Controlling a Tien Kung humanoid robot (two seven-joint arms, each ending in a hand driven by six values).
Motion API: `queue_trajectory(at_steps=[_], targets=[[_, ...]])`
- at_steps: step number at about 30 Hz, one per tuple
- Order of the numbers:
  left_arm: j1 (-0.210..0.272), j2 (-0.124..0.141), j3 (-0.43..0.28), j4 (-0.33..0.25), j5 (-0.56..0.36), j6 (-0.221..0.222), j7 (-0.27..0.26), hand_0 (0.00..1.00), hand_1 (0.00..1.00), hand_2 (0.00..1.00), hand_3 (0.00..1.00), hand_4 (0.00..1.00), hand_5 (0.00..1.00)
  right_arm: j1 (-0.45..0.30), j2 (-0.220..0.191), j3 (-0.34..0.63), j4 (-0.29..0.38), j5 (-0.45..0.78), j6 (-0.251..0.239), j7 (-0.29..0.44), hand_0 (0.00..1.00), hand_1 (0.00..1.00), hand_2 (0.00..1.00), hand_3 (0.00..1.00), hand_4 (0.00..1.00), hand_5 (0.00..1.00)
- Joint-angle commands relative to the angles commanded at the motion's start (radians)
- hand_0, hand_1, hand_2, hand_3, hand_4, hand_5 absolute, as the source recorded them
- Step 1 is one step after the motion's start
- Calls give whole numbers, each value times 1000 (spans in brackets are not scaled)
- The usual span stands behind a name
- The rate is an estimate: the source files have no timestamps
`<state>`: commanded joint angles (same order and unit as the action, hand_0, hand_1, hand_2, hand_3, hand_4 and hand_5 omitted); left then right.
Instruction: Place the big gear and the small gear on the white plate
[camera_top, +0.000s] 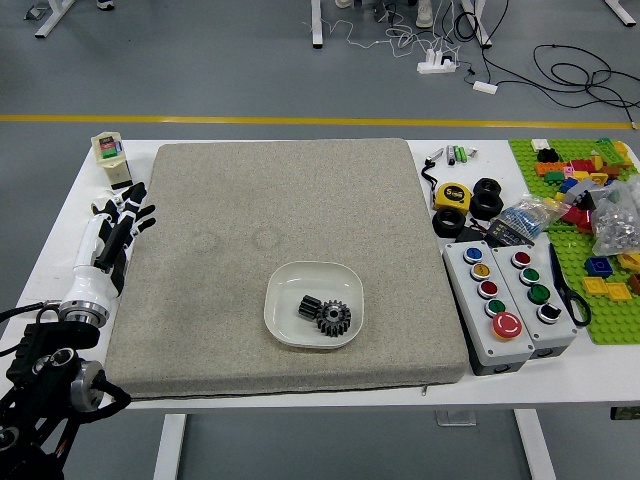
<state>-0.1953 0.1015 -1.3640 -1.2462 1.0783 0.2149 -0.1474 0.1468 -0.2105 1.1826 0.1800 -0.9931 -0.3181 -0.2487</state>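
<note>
My left hand (138, 212) is over the mat's left edge, fingers spread and holding nothing, well to the left of the plate. The white plate (285, 326) lies on the mat right of centre, near its front edge. Inside it are both gears, both black: the big gear (334, 318) shows its toothed round face, and the small gear (310, 307) lies on its side against it, at its upper left. My right hand is out of view.
A grey-beige mat (230, 200) covers much of the white table. To its right are button boxes (487, 300), a yellow tape measure (452, 196), black rolls and a green board (615, 320) with bricks. A pale box-like object (110, 155) stands at the far left corner.
</note>
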Motion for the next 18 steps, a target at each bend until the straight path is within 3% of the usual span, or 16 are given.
queue_trajectory(at_steps=[18], targets=[[-2, -1, -1, -1, 0, -12, 2, 778, 810, 907, 840, 826, 758, 6, -4, 0, 0, 6, 2, 4, 604, 611, 701, 550, 752, 656]])
